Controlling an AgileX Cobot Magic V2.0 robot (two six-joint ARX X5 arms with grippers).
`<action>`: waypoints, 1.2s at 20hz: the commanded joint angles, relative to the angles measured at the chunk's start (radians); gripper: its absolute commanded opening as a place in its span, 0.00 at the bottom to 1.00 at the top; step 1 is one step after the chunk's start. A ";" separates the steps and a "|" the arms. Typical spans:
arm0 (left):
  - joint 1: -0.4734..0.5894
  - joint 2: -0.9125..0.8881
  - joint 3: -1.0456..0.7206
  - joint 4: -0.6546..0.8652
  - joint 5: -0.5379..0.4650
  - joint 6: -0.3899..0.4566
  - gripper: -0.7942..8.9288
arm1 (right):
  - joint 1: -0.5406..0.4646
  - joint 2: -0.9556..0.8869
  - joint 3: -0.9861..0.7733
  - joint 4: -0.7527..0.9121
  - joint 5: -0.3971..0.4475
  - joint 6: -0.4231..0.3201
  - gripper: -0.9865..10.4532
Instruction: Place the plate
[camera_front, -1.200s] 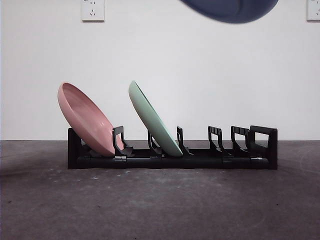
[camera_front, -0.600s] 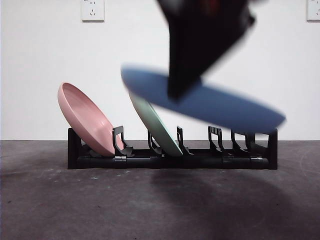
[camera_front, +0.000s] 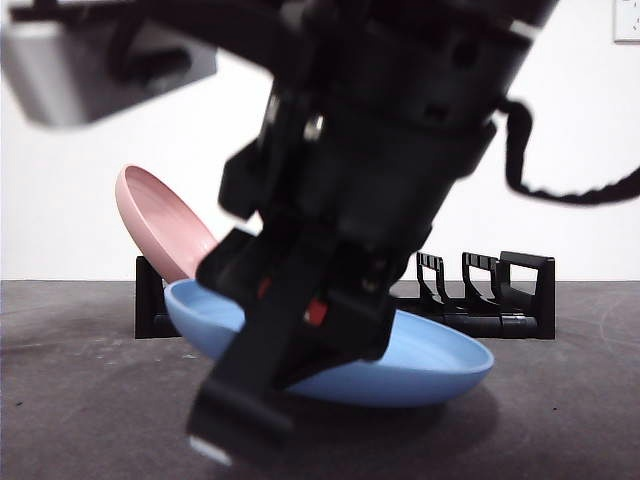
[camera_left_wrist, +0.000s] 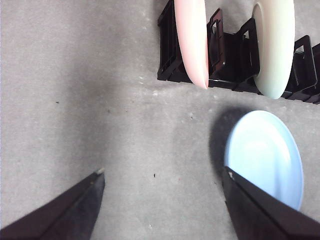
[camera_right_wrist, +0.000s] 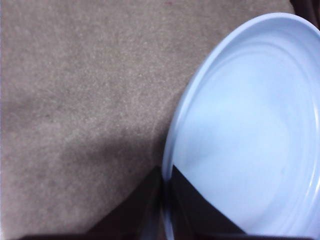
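Observation:
A light blue plate lies almost flat and very low over the dark table, in front of the black dish rack. My right gripper is shut on its rim, and the plate fills most of the right wrist view. In the front view that arm comes down big and dark over the plate. My left gripper is open, high above bare table, with the blue plate beside one jaw. Whether the plate touches the table I cannot tell.
The rack holds a pink plate at its left end and a pale green plate one slot over; the arm hides the green one in the front view. Several slots at the right end stand free.
The blue plate has come down from above the rack to table level in front of it. The arm holding it now fills the front view and hides the green plate.

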 joint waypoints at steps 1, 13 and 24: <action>-0.001 0.007 0.024 0.010 0.004 0.011 0.47 | 0.002 0.037 0.007 0.036 0.006 -0.049 0.10; -0.001 0.007 0.024 0.010 0.004 0.011 0.47 | -0.080 0.072 0.007 0.089 -0.105 -0.101 0.10; -0.001 0.007 0.024 0.009 0.004 0.011 0.47 | -0.081 0.101 0.017 0.032 -0.157 -0.107 0.38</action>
